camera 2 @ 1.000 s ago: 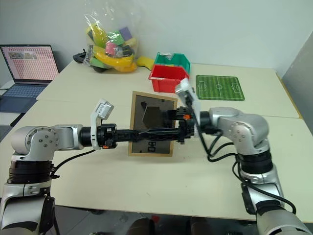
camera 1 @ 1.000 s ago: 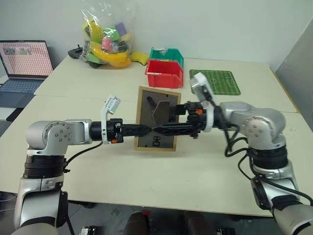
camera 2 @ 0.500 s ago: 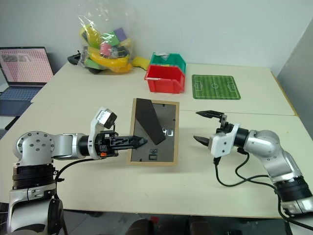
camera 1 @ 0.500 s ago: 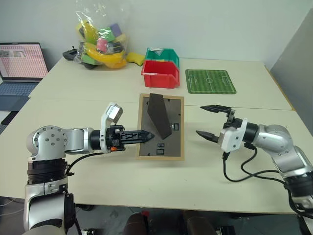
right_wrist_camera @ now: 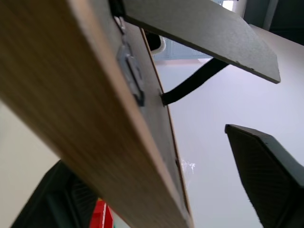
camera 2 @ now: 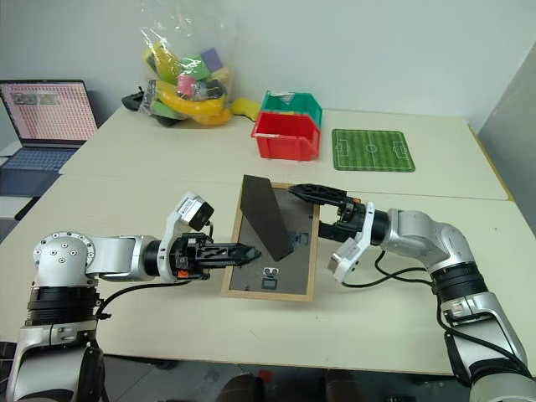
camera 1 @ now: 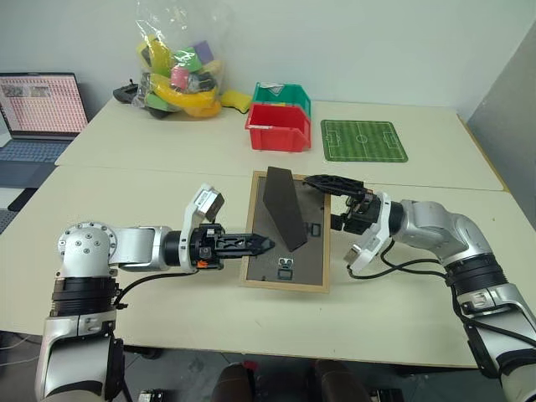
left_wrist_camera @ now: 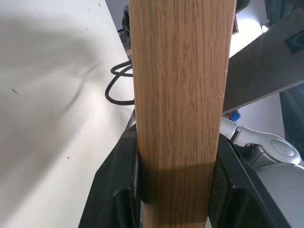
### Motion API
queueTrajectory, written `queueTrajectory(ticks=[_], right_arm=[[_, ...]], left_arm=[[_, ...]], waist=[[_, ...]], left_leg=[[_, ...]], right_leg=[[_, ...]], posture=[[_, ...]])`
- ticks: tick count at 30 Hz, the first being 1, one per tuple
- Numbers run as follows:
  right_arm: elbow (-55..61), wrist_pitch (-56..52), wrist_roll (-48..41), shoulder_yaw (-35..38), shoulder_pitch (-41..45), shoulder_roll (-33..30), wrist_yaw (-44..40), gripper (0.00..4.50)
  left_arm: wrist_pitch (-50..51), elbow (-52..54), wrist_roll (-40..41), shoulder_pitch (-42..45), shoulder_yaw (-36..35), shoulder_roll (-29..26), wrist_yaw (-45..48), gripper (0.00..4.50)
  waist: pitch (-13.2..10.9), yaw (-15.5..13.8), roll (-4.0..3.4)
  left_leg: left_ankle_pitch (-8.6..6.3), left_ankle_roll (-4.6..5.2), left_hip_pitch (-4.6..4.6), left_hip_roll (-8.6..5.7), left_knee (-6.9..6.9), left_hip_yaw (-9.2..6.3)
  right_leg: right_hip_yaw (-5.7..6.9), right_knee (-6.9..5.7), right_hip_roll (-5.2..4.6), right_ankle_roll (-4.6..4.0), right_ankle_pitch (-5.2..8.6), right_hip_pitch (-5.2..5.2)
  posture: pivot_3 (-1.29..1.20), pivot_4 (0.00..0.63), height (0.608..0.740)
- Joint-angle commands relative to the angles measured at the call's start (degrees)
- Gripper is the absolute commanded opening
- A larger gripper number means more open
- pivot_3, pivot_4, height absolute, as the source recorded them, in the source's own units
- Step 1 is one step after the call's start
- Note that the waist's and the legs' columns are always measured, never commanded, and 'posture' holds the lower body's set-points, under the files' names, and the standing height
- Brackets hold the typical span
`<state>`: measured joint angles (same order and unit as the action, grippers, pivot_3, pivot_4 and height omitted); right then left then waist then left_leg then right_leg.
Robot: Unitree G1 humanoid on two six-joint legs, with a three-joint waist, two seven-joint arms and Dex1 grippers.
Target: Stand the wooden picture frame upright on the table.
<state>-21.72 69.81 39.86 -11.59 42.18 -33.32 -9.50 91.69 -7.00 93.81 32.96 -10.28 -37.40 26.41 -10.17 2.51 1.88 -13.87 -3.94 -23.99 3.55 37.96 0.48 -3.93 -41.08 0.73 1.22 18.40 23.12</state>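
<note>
The wooden picture frame [camera 1: 293, 251] is held low over the table [camera 1: 151, 180], dark backing up. Its fold-out stand [camera 1: 283, 209] is raised. I cannot tell if the frame touches the tabletop. My left gripper [camera 1: 261, 244] reaches in from the left and is shut on the frame's left rail. In the left wrist view, both fingers [left_wrist_camera: 114, 190] press the light-wood rail [left_wrist_camera: 178, 85]. My right gripper [camera 1: 325, 201] is open and straddles the frame's right rail, one finger [right_wrist_camera: 266, 166] over the backing and the other under the wood edge [right_wrist_camera: 85, 104].
Behind the frame stand a red bin [camera 1: 279, 132] and a green bin [camera 1: 285, 92]. A green football-pitch mat [camera 1: 364, 140] lies at the back right. A clear bag of colourful toys [camera 1: 177, 67] sits at the back left. A laptop [camera 1: 38, 109] is open on a separate surface at far left.
The right gripper let go of the frame, pulled off to the right, then came back around its right rail, slightly narrower. The stand swung out further. The left gripper rolled, turning the frame with it.
</note>
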Motion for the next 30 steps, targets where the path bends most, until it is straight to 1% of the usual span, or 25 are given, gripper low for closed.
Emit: queueTrajectory(ticks=[1, 3, 7, 10, 12, 13, 15, 16, 17, 18, 22, 23, 24, 25, 27, 28, 30], right_arm=[[0.9, 1.0, -0.9, 0.7, 1.4, -0.9, 2.3, 3.13], [0.8, 0.9, -1.0, 0.7, 1.7, -1.1, 2.7, 2.74], [0.7, 1.2, -1.9, 0.4, 1.6, -1.7, 2.6, 1.80], [0.4, 1.3, -4.5, -0.6, 1.3, -2.5, 1.4, 1.69], [-0.1, 1.3, -7.2, -1.6, 1.2, -3.0, 0.3, 1.67], [-0.1, 0.5, -11.0, -2.4, 1.0, -3.4, -0.9, 1.65], [0.4, -0.8, -17.0, -4.1, 0.6, -4.5, -3.4, 1.38], [0.7, -1.2, -19.2, -4.7, 0.3, -5.0, -4.4, 1.38], [0.9, -1.7, -20.9, -5.3, 0.1, -5.5, -5.5, 1.37], [0.8, -2.2, -22.9, -5.9, -0.1, -5.8, -6.8, 1.37], [-0.9, -7.5, -33.8, -9.2, -0.2, -5.5, -14.5, 1.37], [-1.0, -9.8, -37.4, -10.1, -0.3, -5.0, -17.4, 1.37], [-0.6, -14.3, -43.0, -10.8, -0.9, -4.1, -21.7, 1.37], [-0.6, -18.1, -47.1, -10.6, -1.3, -2.9, -24.5, 1.37], [-1.6, -26.8, -53.3, -9.8, -1.4, -0.4, -30.2, 1.37], [-1.6, -32.1, -56.0, -9.3, -1.5, 0.9, -32.5, 1.36], [-1.2, -49.0, -63.6, -8.0, -0.9, 4.5, -36.0, 1.36]], left_arm=[[-2.3, 2.0, 4.9, -0.8, 0.8, -1.3, -2.7, 1.29], [-3.3, 2.3, 6.7, -1.3, 1.6, -1.9, -3.7, 1.29], [-5.3, 3.0, 9.3, -2.3, 3.2, -3.0, -5.4, 1.29], [-6.9, 3.8, 10.4, -3.0, 4.1, -3.5, -6.4, 1.29], [-8.7, 4.7, 10.3, -3.8, 3.7, -3.1, -6.7, 1.99], [-9.6, 4.1, 11.2, -4.0, 3.5, -3.4, -7.4, 2.16], [-11.3, 2.7, 12.0, -4.1, 2.6, -4.4, -8.6, 2.60], [-12.4, 1.7, 12.5, -4.0, 1.8, -5.1, -9.3, 2.90], [-13.4, 1.1, 13.0, -4.0, 1.0, -5.7, -10.1, 3.04], [-14.5, 0.8, 13.6, -4.2, -0.1, -6.6, -10.8, 3.28], [-18.5, 3.7, 14.2, -8.0, -4.4, -9.6, -13.3, 4.09], [-20.1, 5.0, 13.1, -9.2, -6.0, -9.8, -14.3, 4.26], [-24.1, 5.8, 11.7, -10.2, -8.1, -8.9, -18.3, 4.47], [-28.2, 5.9, 11.4, -11.0, -10.0, -7.6, -23.6, 4.50], [-33.8, 11.1, 3.3, -13.1, -12.9, -6.7, -26.3, 4.50], [-34.9, 15.1, -1.6, -14.6, -12.7, -7.5, -25.4, 4.50], [-37.9, 27.2, -13.0, -18.9, -10.6, -10.3, -20.7, 4.50]], waist=[[0.0, 0.0, 0.00], [0.0, -0.1, 0.00], [0.0, -0.1, 0.00], [0.0, -0.1, 0.00], [0.0, -0.1, 0.00], [0.0, -0.1, 0.00], [0.0, -0.1, 0.00], [0.0, -0.1, 0.00], [0.0, -0.1, 0.00], [0.0, -0.1, 0.00], [0.0, 0.2, 0.00], [0.0, 0.4, 0.00], [0.0, 0.4, 0.00], [0.0, 0.4, 0.00], [0.0, 0.3, 0.00], [0.0, 0.3, 0.00], [0.0, 0.1, -0.01]], left_leg=[[0.00, 0.00, 0.00, 0.01, 0.00, 0.00], [0.00, 0.00, 0.00, 0.00, 0.00, -0.01], [0.00, 0.00, 0.02, 0.00, 0.00, 0.00], [0.00, 0.00, 0.03, -0.01, 0.00, 0.00], [0.00, 0.00, 0.02, -0.02, 0.01, 0.00], [0.00, 0.00, 0.02, 0.00, 0.01, 0.00], [0.00, 0.01, 0.02, 0.00, 0.01, 0.00], [0.00, 0.01, 0.02, -0.01, 0.01, 0.00], [0.00, 0.01, 0.02, 0.02, 0.01, -0.01], [0.00, 0.01, 0.02, 0.01, 0.02, -0.01], [-0.01, 0.03, 0.03, 0.04, 0.01, -0.02], [-0.01, 0.03, 0.03, 0.07, 0.00, -0.03], [-0.01, 0.03, 0.06, 0.13, 0.00, -0.04], [-0.02, 0.04, 0.07, 0.15, 0.00, -0.07], [-0.02, 0.06, 0.08, 0.16, 0.03, -0.17], [-0.05, 0.12, 0.15, 0.18, 0.03, -0.19], [-0.12, 0.24, 0.16, 0.17, 0.03, -0.23]], right_leg=[[0.00, -0.01, 0.00, 0.00, 0.00, 0.00], [0.00, -0.01, 0.01, 0.00, 0.00, 0.00], [-0.01, -0.02, 0.01, 0.00, 0.00, 0.00], [-0.01, -0.02, 0.01, 0.00, 0.00, 0.00], [-0.01, -0.02, 0.01, 0.00, 0.00, 0.00], [-0.01, -0.02, 0.01, 0.00, 0.00, -0.01], [-0.01, -0.02, 0.01, -0.01, 0.00, -0.01], [-0.02, -0.02, 0.01, -0.01, 0.00, -0.02], [-0.01, -0.01, 0.01, -0.01, 0.00, -0.03], [0.00, -0.01, 0.01, -0.01, 0.00, -0.03], [-0.01, -0.01, 0.00, -0.01, 0.00, -0.03], [0.00, -0.01, 0.00, -0.01, 0.00, -0.03], [-0.01, 0.00, -0.01, -0.01, 0.00, -0.06], [0.01, 0.00, -0.04, -0.01, 0.00, -0.08], [0.13, 0.00, -0.06, -0.01, -0.01, -0.16], [0.13, 0.02, -0.08, -0.01, -0.01, -0.25], [0.20, 0.07, -0.08, -0.02, -0.01, -0.32]], posture=[[0.00, 0.150, 0.740], [0.00, 0.150, 0.740], [0.00, 0.150, 0.740], [0.00, 0.150, 0.740], [0.00, 0.150, 0.740], [0.00, 0.150, 0.740], [0.00, 0.150, 0.740], [0.00, 0.150, 0.740], [0.00, 0.150, 0.740], [0.00, 0.150, 0.740], [0.00, 0.150, 0.740], [0.00, 0.150, 0.740], [0.00, 0.150, 0.740], [0.00, 0.150, 0.740], [0.00, 0.150, 0.740], [0.00, 0.150, 0.740], [0.00, 0.150, 0.740]])
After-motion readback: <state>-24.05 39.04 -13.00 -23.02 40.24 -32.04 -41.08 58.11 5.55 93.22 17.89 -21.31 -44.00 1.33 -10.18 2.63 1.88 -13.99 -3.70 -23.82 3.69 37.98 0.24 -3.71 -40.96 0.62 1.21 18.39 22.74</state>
